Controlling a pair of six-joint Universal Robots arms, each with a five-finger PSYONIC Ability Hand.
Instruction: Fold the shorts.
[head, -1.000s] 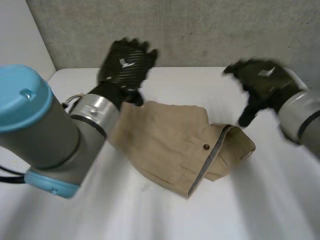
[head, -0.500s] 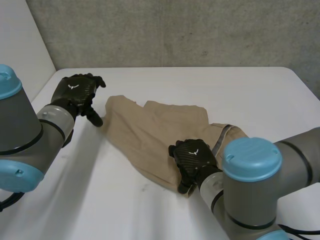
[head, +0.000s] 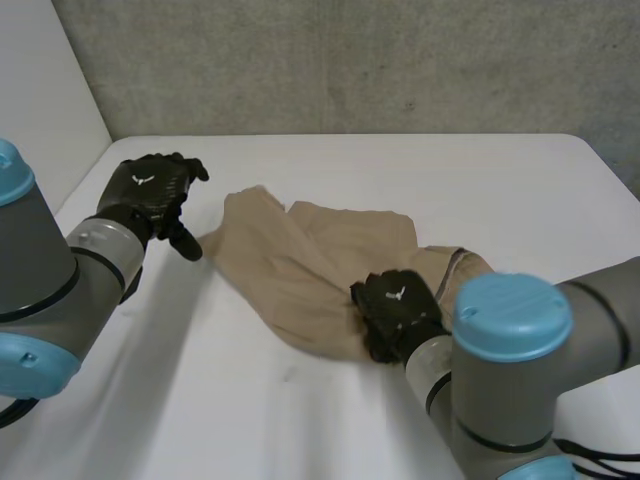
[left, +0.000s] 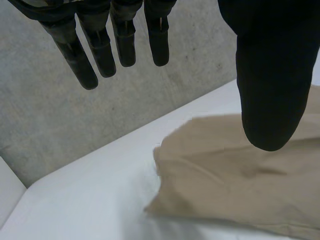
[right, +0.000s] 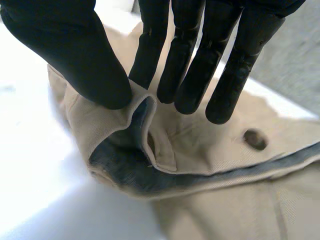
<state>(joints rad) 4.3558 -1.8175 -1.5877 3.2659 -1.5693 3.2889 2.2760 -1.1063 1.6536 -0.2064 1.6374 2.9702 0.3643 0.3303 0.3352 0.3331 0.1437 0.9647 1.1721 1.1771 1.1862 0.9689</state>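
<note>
Tan shorts (head: 315, 265) lie crumpled on the white table (head: 480, 190), with a grey-lined waistband and a dark button (right: 255, 139). My right hand (head: 397, 312) sits at the near waistband corner and is shut on it: in the right wrist view the thumb (right: 85, 60) and fingers (right: 182, 75) pinch the waistband edge (right: 137, 107) into a raised fold. My left hand (head: 150, 190) hovers off the shorts' far left end, fingers (left: 100, 55) straight and spread, thumb (left: 272, 85) apart, holding nothing. The leg hem (left: 200, 170) lies below it.
A grey concrete wall (head: 350, 60) runs behind the table's far edge. A white panel (head: 40, 110) stands at the far left. Bare tabletop (head: 250, 410) spreads in front of the shorts and to their right.
My right hand came down from above the table onto the waistband corner and pinched it, lifting the edge. My left hand swung out to the left, off the shorts; the leg end shifted slightly.
</note>
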